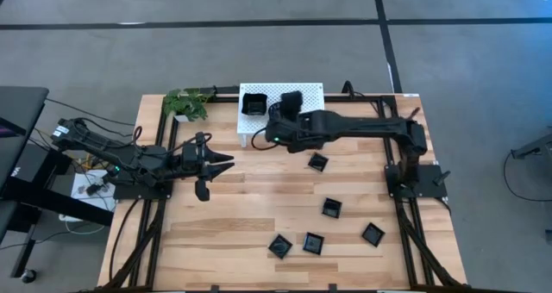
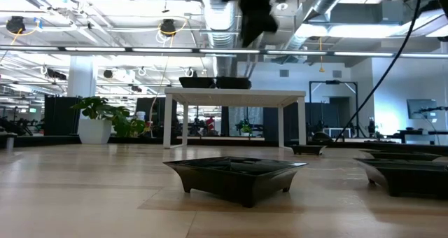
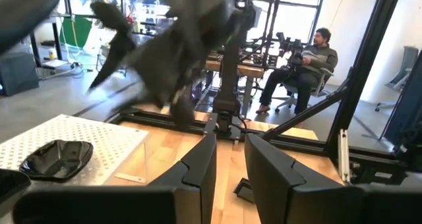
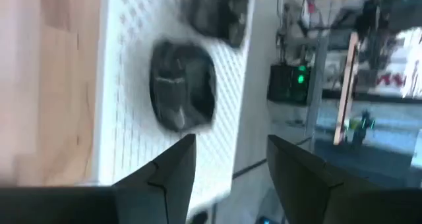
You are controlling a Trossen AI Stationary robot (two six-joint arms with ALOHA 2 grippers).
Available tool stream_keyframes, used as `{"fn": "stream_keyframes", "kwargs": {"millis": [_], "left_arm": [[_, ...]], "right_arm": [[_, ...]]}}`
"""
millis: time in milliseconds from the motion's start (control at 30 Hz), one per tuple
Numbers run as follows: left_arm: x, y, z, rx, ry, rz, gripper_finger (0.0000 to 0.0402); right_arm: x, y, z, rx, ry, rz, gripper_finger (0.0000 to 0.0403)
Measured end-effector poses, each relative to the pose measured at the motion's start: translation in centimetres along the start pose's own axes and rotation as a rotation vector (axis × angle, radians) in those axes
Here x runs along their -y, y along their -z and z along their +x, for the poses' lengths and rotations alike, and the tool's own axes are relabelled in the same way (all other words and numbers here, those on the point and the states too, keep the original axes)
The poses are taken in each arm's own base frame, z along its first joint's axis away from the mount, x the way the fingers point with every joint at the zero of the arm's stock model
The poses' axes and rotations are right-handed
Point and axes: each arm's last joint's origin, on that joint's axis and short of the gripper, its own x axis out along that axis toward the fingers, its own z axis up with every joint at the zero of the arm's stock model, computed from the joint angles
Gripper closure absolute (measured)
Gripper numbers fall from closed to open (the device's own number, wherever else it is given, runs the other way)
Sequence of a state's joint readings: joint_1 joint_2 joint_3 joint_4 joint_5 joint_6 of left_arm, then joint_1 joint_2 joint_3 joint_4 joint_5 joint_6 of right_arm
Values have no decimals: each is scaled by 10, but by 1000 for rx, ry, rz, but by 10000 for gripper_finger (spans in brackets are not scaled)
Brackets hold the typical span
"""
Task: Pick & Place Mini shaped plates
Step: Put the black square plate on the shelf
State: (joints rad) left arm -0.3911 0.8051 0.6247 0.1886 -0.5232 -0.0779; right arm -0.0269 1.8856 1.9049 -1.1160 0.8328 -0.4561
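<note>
- our right tool (image 1: pixel 278 121) hovers over the white perforated rack (image 1: pixel 310 90) at the far edge of the surface (image 1: pixel 250 207), its fingers (image 4: pixel 173 168) spread apart with nothing between them.
- two mini shaped plates already sit on the rack: one near its left end (image 1: pixel 254 103) and one (image 1: pixel 291 98) just beside the tool; the right wrist view shows a rounded dish (image 4: pixel 182 84) lying on the perforations ahead of the fingers, apart from them.
- five more plates lie loose on the surface, nearer the front: one (image 1: pixel 318 162) closest to the rack, one (image 1: pixel 332 208) mid-surface, and three (image 1: pixel 312 242) in a row near the front edge.
- we judge the plate closest to the rack the natural next pick; it lies toward the front and the right arm's base from the right tool, with bare wood all round it.
- it is squarish, so no long axis dictates the approach.
- the right arm is the nearer one; our left tool (image 1: pixel 226 164) waits high over the surface's left half, fingers (image 3: pixel 198 168) a little apart and empty.
- a potted plant (image 1: pixel 188 103) stands just left of the rack, clear of that path.
</note>
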Motion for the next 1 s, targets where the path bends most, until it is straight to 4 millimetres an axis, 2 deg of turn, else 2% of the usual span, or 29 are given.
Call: {"fn": "stream_keyframes", "kwargs": {"millis": [67,200,300,367,533,633,733,833,1000], "left_arm": [[0,0,0,0,0,-14,320],[0,0,0,1,0,-17,320],[0,0,0,3,0,-18,320],[1,0,1,-1,7,-16,320],[7,8,8,-48,113,3,320],[11,15,14,-83,141,18,320],[13,20,18,-106,124,30,320],[13,23,21,-116,96,43,320],[13,23,21,-114,93,45,320]], "right_arm": [[8,8,-24,1,-8,56,221],[12,38,-72,-1,-82,192,222],[5,64,-98,22,-198,346,224],[-9,78,-106,47,-231,410,225],[-71,97,-105,189,-318,529,222],[-112,98,-99,285,-445,578,221],[-145,96,-95,339,-578,548,221],[-168,92,-94,334,-650,491,223],[-192,81,-89,320,-660,417,225]]}}
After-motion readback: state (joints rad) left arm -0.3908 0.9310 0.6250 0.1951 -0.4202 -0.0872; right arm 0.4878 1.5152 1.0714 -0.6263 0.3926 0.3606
